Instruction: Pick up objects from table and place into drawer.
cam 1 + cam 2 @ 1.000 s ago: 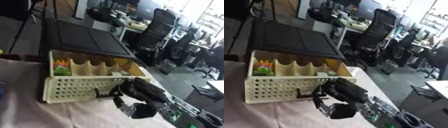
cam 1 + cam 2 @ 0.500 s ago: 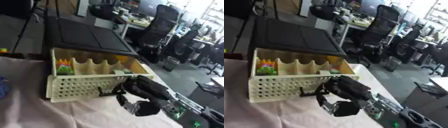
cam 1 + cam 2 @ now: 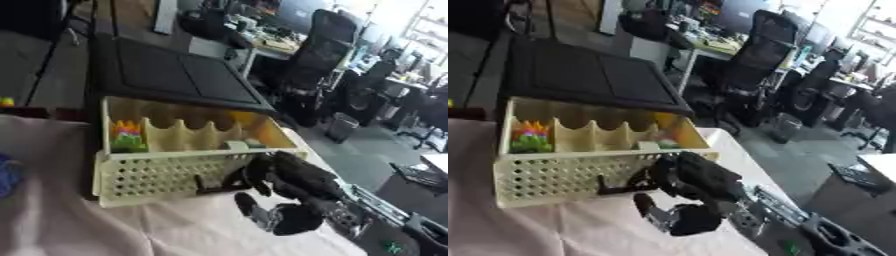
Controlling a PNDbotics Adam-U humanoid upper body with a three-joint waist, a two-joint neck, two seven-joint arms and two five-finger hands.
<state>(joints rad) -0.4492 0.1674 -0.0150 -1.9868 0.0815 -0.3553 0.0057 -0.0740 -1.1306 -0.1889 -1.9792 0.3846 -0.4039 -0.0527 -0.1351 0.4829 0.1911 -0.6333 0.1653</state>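
Far left of the hand, at the view's left edge, a blue thing [image 3: 7, 176] lies on the desk [image 3: 105, 225], too blurred to identify; the desk is covered in a pale pinkish cloth. A small yellow-green thing [image 3: 6, 101] shows at the left edge farther back, beyond the desk. Left of the hand and up from it sits the drawer [image 3: 157, 175], cream plastic, open-topped, its front wall perforated with rows of round holes, its inside split by wavy dividers into several compartments. The leftmost compartment holds a toy [image 3: 128, 137] with a green base and orange, yellow and pink top. A yellow-orange patch [image 3: 677, 131] shows in the rightmost compartment, directly above the hand; shape unclear. A small pale piece [image 3: 234, 145] sits on the drawer's front rim, just above the hand. Behind the drawer, a dark flat panel [image 3: 175, 70] lies level. The right hand [image 3: 284, 172], black, comes in from the lower right; its fingers [image 3: 223, 181] are curled against the right part of the drawer's perforated front wall, touching it. They are at the drawer's black handle, whose left end sticks out beside them; whether they grip it cannot be told. The thumb [image 3: 249, 209] hangs below, apart from the drawer, over the cloth. Right of the hand, past the desk edge: office chairs [image 3: 328, 55] and floor.
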